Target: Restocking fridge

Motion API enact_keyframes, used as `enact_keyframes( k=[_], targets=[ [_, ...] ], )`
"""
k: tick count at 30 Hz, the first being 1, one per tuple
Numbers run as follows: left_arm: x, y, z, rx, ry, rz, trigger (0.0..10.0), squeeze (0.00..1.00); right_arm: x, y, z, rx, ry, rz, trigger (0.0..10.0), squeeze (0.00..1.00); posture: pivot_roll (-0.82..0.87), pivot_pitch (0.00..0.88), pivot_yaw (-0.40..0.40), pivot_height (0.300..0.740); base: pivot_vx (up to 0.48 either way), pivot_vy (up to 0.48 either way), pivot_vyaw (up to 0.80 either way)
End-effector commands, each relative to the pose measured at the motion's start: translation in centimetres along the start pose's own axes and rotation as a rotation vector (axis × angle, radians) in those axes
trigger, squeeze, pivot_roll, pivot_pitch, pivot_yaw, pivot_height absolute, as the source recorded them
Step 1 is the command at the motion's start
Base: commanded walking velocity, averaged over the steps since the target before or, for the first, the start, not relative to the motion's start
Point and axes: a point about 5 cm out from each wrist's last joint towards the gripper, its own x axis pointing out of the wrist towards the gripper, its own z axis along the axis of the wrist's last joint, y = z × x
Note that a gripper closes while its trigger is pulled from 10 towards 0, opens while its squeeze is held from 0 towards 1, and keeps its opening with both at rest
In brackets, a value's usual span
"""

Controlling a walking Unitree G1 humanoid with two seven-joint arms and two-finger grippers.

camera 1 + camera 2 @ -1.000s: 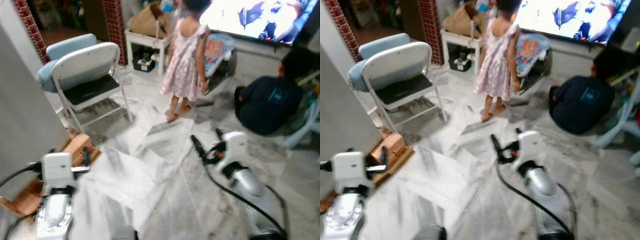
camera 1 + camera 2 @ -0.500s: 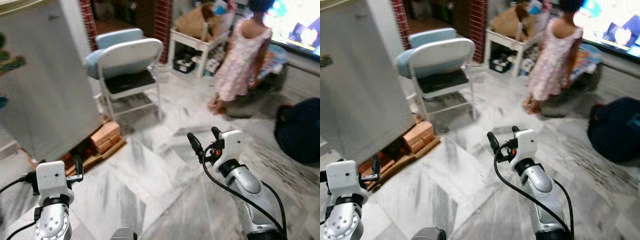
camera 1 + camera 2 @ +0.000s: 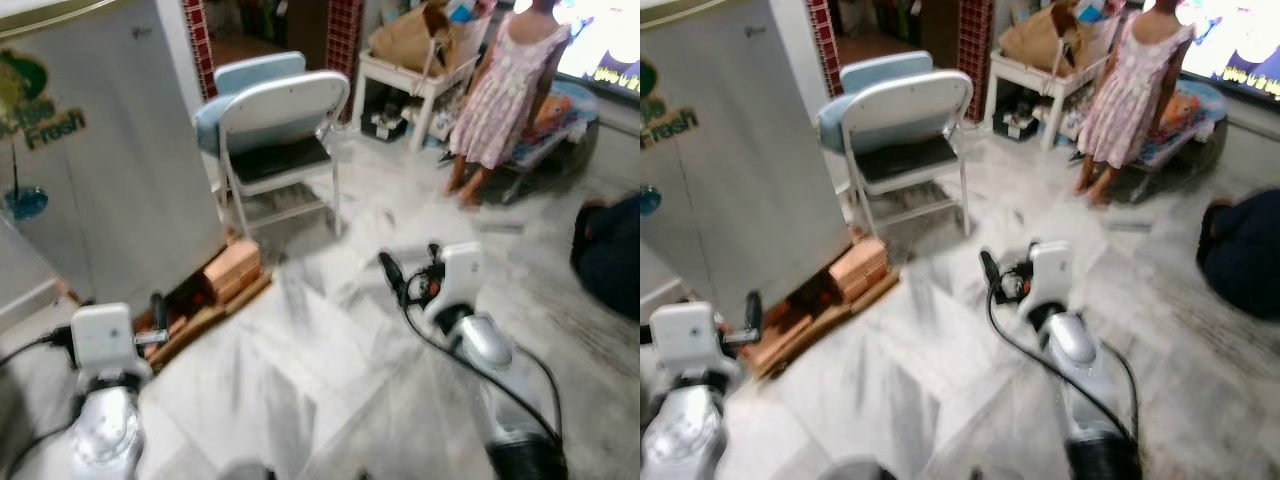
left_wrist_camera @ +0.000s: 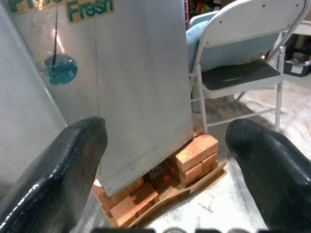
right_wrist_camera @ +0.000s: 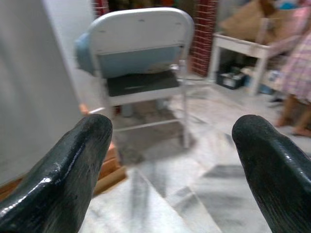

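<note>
Grey metal fridge (image 3: 110, 160) with teal lettering and a blue round sticker, standing on orange-red bricks (image 4: 194, 156). White folding chair (image 3: 282, 130) with dark seat; pale blue chair (image 3: 245, 80) behind. White-and-grey veined marble floor (image 3: 330, 370). Standing person's dress (image 3: 505, 90): pink, apparently patterned. Red brick pillar (image 3: 975, 45).

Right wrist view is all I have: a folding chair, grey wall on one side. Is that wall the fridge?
Observer: Yes, the fridge; its front carries a "Fresh" sticker.
Operator: What is it standing on?
Observer: Stacked bricks on a wooden board, seen between the left gripper fingers.
Operator: Anyone nearby?
Observer: A person in a pink dress stands beyond the chair; another in dark clothes sits on the floor to the right.
Operator: Grippers holding anything?
Observer: No; left and right gripper are open.
</note>
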Motion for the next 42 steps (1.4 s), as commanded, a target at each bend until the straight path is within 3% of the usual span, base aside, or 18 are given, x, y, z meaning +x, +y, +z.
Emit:
enact_keyframes(
  k=[1,6,9,12,16,24,28,34,42],
  targets=[
    [-0.1,0.6,0.8,0.017,-0.015,0.007,10.0,0.00,0.5,0.9,0.7,0.004,-0.016,0.009,10.0,0.00,0.04,0.073,-0.004,0.740,0.000,0.480,0.00],
    [-0.9,0.7,0.1,0.013,0.026,-0.016,10.0,0.00,0.2,0.7,0.7,0.013,-0.021,-0.008,10.0,0.00,0.04,0.089,-0.005,0.740,0.000,0.480,0.00],
    [-2.0,0.4,-0.6,-0.005,0.047,-0.021,10.0,0.00,-1.0,0.0,0.1,0.037,-0.008,-0.059,10.0,0.00,0.03,0.049,-0.005,0.740,0.000,0.441,0.00],
    [-2.4,-0.3,0.0,-0.032,0.025,-0.041,10.0,0.00,-1.4,-0.1,0.1,0.051,-0.007,-0.068,10.0,0.00,0.04,0.043,-0.010,0.740,0.000,0.121,0.00],
    [-1.9,-1.0,0.4,0.001,-0.003,-0.086,10.0,0.00,-1.0,0.3,-0.5,0.049,0.002,-0.062,10.0,0.00,0.06,0.048,-0.013,0.740,0.000,0.000,0.00],
    [-1.2,0.9,0.4,-0.001,-0.006,-0.023,10.0,0.00,-0.5,1.5,0.2,0.014,-0.018,-0.024,10.0,0.00,0.04,0.042,-0.013,0.740,0.000,0.000,0.00],
    [-0.5,0.7,0.3,0.002,-0.014,-0.018,10.0,0.00,-0.2,0.5,0.3,0.010,-0.026,-0.064,10.0,0.00,0.03,0.033,-0.006,0.740,0.000,0.000,0.00],
    [-1.0,-0.2,0.0,-0.015,0.002,-0.051,10.0,0.00,-0.3,0.5,0.1,0.013,-0.013,-0.064,10.0,0.00,0.03,0.054,-0.008,0.740,0.000,0.046,0.00],
    [-1.4,-0.2,-0.6,-0.017,0.021,-0.055,10.0,0.00,-0.4,0.6,0.0,0.009,-0.005,-0.055,10.0,0.00,0.02,0.063,-0.003,0.740,0.000,0.463,0.00]
  ],
)
